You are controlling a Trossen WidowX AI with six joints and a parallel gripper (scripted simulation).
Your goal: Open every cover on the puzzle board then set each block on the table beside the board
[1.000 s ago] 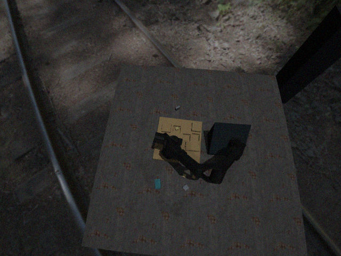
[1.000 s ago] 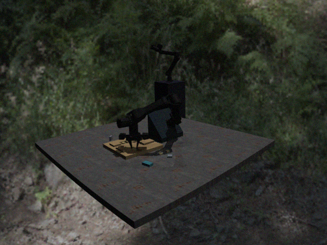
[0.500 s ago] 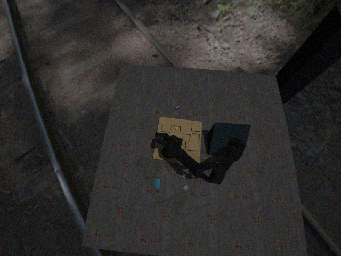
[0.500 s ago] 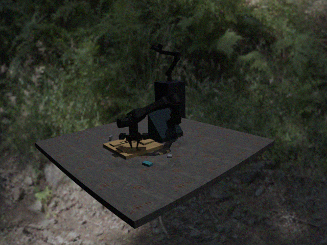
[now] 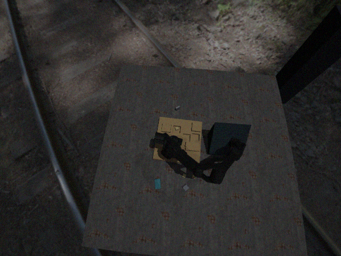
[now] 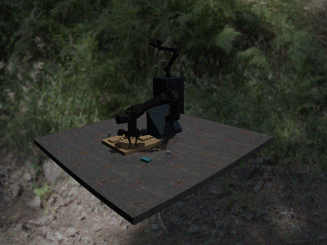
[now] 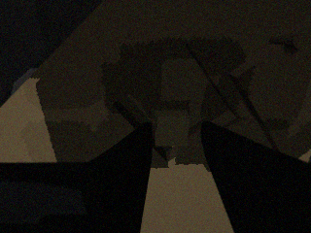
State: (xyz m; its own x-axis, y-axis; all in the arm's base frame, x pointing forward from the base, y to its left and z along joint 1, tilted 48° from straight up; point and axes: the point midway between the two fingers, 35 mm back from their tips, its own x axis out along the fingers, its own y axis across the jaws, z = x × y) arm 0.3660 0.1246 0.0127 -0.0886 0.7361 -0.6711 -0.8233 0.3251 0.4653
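The tan puzzle board [image 5: 192, 156] [image 6: 153, 144] lies on the table with grooves and raised covers. Its near left part is under the arm and in shadow. My gripper [image 6: 133, 144] [image 7: 176, 128] points down low over that part, partly open. A small square raised piece [image 7: 172, 127] shows between the fingertips, with a gap to the right finger; whether it is a block or a knob I cannot tell. A small pale piece [image 5: 176, 128] sits in a square outline on the board. Off the board rest a teal block [image 5: 157, 183] [image 6: 146, 160], a grey block [image 5: 185, 187] [image 6: 168, 152] and another grey block [image 5: 177, 108] [image 6: 109, 133].
A small yellow piece [image 6: 159, 149] lies by the board, partly hidden by the arm in the top view. A dark blue wedge [image 5: 231, 133] [image 6: 156, 118] stands just right of the board, close to the arm. A dark pedestal [image 6: 168, 85] with another arm stands behind the table.
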